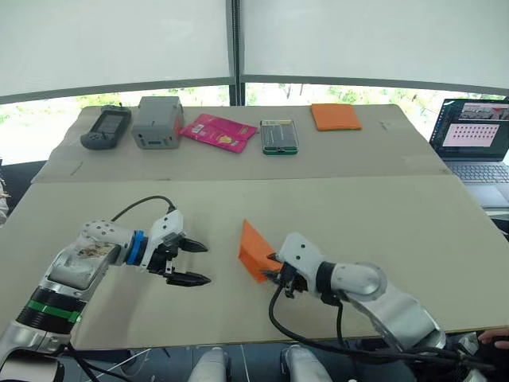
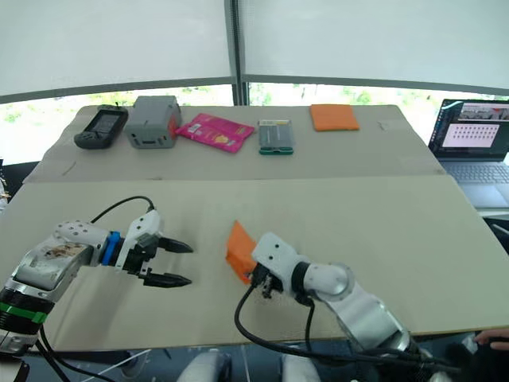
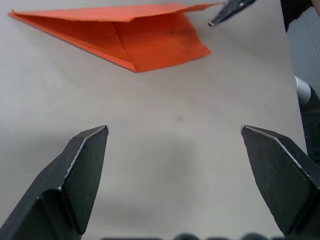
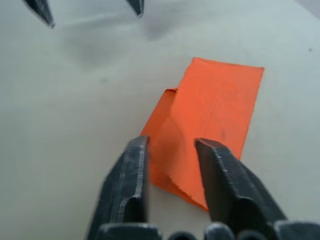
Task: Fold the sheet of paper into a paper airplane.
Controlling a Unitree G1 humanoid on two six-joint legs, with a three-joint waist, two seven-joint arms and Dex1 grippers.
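Our left arm reaches in from the near left, forearm angled toward the middle of the tabletop, and its gripper points right with the two black fingers spread wide apart, holding nothing. It hovers just above the surface, near the paper but apart from it.

Our right arm comes in from the near right, bent at the elbow, with the wrist turned so the right gripper points left toward the other one. In the right wrist view its fingers stand a little apart, straddling the near edge of the paper; we cannot tell whether they pinch it.

The paper lies near the middle of the near half of the tabletop, between the two grippers. It is bright orange, folded into layered flaps, with one flap lifted off the surface on the side of the right gripper. In the left wrist view it tapers to a long point at one end.

Along the far side sit a dark handheld device, a grey box, a pink packet, a green-edged device and a smooth orange rectangle. A laptop stands open at the far right. Nothing lies between the grippers and the paper.
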